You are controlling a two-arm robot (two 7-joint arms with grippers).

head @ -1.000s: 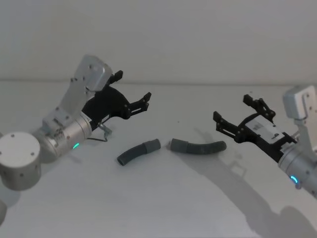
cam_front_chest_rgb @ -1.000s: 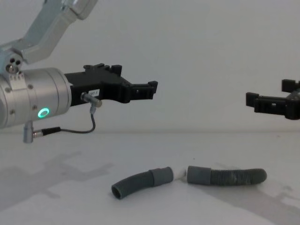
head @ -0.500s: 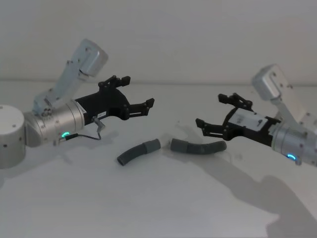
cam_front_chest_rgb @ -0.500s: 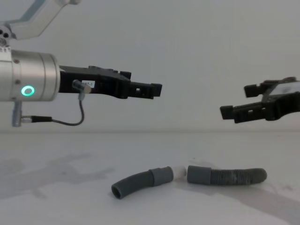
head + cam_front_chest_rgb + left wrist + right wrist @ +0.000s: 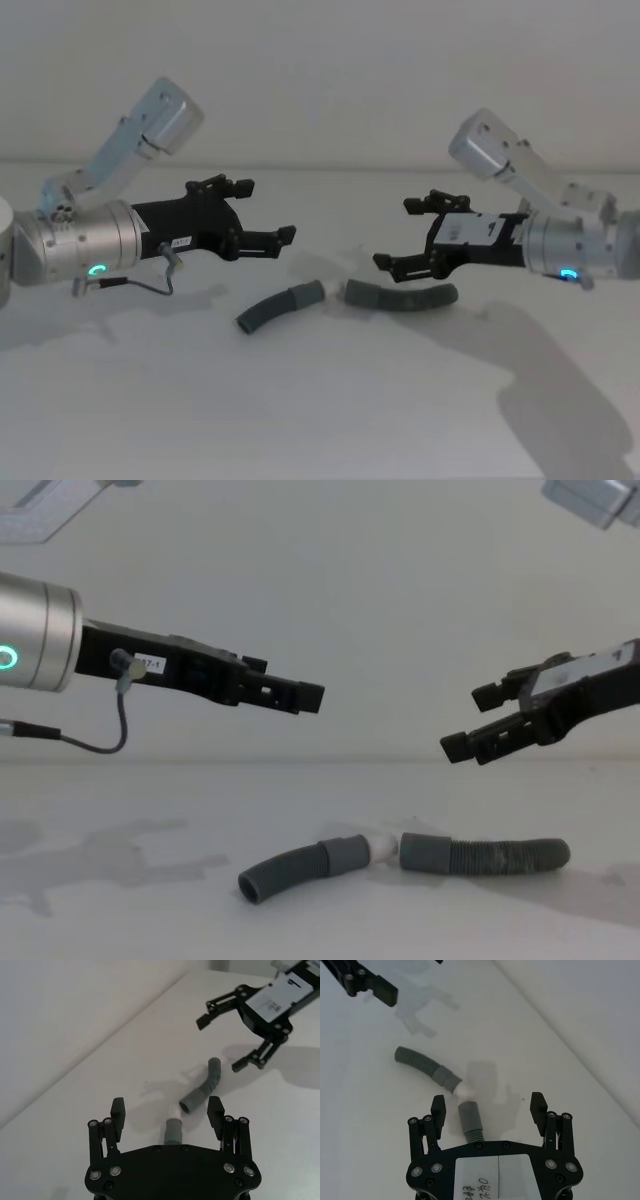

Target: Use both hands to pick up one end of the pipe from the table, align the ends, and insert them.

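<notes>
Pointing the wide-open left gripper (image 5: pixel 268 208) at the short hose (image 5: pixel 275 307), the right gripper (image 5: pixel 395 234) likewise at the long hose (image 5: pixel 405 298); aiming squarely behind each cuff (image 5: pixel 307 293).

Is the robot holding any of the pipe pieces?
No, nothing. The left hand and right hand hover open above the table; the short pipe and long pipe lie on it untouched.

A plain pale grey wall (image 5: pixel 320 70) rises behind the far edge of the wide matte white surface (image 5: pixel 300 420), meeting it in a straight seam. Light is soft; faint grey shadows lie toward the near right corner.
</notes>
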